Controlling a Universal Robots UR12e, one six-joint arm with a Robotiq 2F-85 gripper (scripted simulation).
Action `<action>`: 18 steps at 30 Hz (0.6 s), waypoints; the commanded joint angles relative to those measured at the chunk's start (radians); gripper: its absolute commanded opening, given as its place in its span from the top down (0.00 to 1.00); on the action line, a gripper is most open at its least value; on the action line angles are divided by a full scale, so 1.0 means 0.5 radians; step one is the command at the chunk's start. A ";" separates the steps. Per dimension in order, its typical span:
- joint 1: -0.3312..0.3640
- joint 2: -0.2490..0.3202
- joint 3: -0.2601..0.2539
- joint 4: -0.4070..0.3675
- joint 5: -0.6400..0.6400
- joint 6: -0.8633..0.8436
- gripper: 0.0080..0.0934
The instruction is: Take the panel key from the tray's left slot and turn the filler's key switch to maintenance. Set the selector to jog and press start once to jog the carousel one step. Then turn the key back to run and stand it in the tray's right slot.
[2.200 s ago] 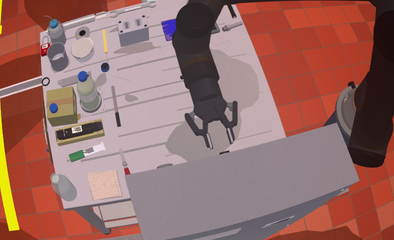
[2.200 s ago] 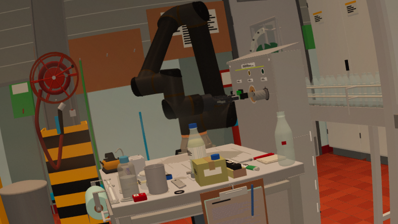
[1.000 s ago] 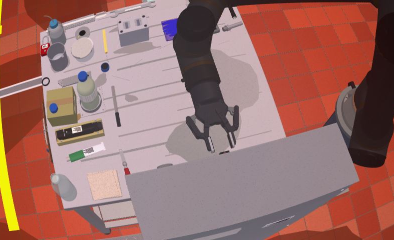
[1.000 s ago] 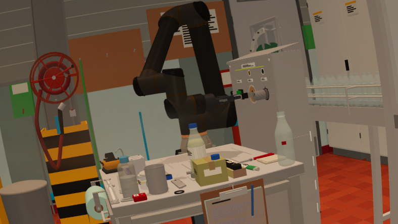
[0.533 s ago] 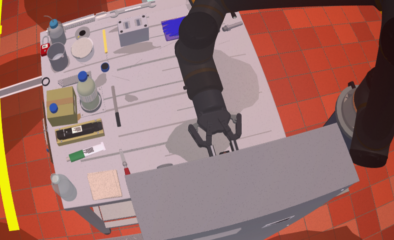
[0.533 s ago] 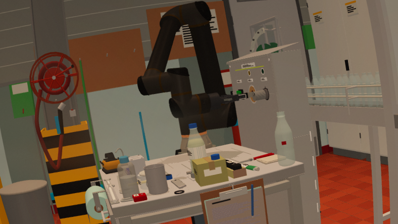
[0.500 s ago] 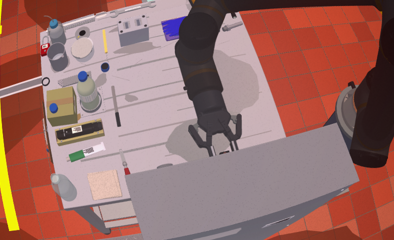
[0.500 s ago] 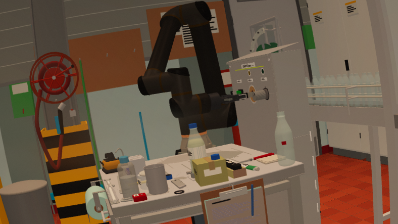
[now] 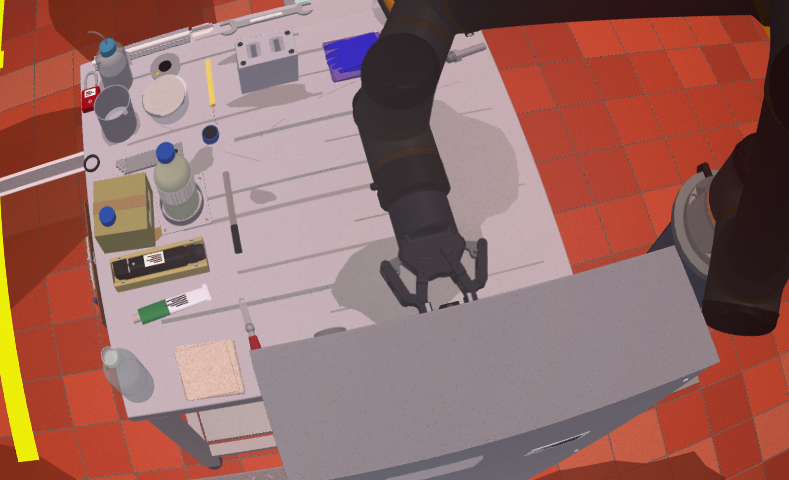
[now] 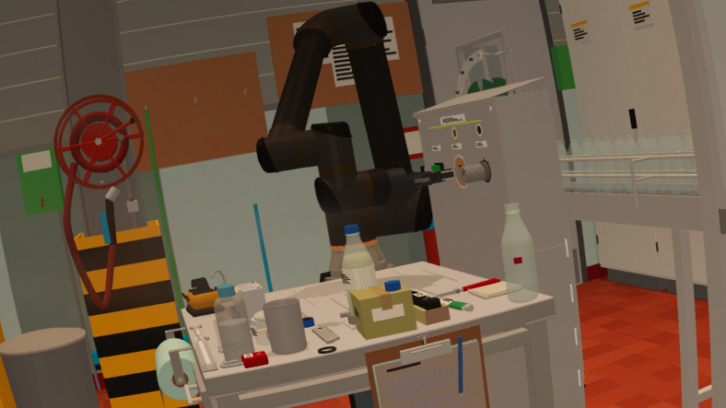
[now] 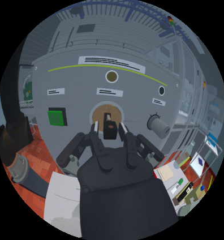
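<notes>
The panel key (image 11: 109, 129) sits in the filler's key switch (image 11: 107, 114), its black head sticking out from the round brass plate while its blade is hidden inside. On the same grey panel the green start button (image 11: 57, 117) is to the left and the grey selector knob (image 11: 158, 127) to the right. The key tray (image 9: 267, 59) stands at the far end of the table, both slots empty. My gripper (image 11: 109, 128) is level with the panel, its fingers on either side of the key head (image 9: 448, 306), and it is open, holding nothing.
The filler cabinet (image 9: 488, 380) fills the near right side of the table (image 9: 303, 196). Bottles (image 9: 176, 184), a cardboard box (image 9: 123, 211), a metal cup (image 9: 114, 113) and small tools crowd the table's left side. A tall clear bottle (image 10: 518, 254) stands near the cabinet's corner.
</notes>
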 commanded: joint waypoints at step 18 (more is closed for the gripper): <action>0.002 -0.002 0.000 0.000 0.003 0.000 0.53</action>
